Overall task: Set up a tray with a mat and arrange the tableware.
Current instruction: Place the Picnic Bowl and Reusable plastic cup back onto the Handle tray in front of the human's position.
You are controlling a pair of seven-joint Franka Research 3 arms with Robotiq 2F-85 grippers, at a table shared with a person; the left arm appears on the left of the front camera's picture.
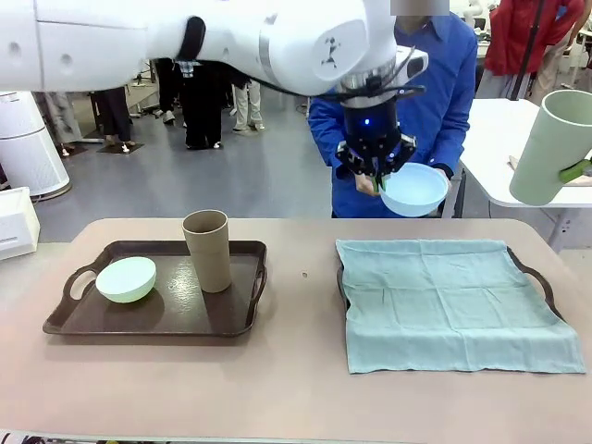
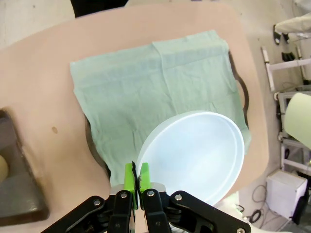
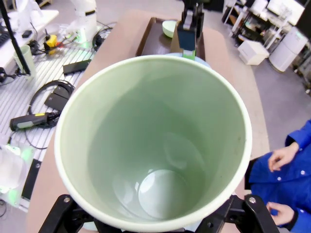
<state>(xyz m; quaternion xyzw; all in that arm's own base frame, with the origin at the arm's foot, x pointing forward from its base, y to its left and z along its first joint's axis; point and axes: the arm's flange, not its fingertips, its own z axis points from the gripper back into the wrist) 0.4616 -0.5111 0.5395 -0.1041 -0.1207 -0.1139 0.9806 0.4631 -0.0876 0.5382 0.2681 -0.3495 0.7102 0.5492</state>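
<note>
Overhead, we see the left gripper pinching the rim of the light blue bowl, its green pads pressed nearly together with only the thin wall between them. The bowl hangs tilted in the air, its opening turned towards the robot's side, above the far edge of the table and in front of a person in a blue shirt. From the left wrist we look past the bowl onto the mat below.

At the right edge we find the right gripper spread wide around the pale green tumbler, one green pad against its outer wall, holding it aloft and slightly tilted, well clear of the table. From the right wrist we look straight down into the tumbler.

On the table, the brown tray at the left carries the mint green bowl and, just beside it, the brown tumbler, upright. To the right, the pale teal mat lies spread over a second tray, whose dark handles show at the sides.
</note>
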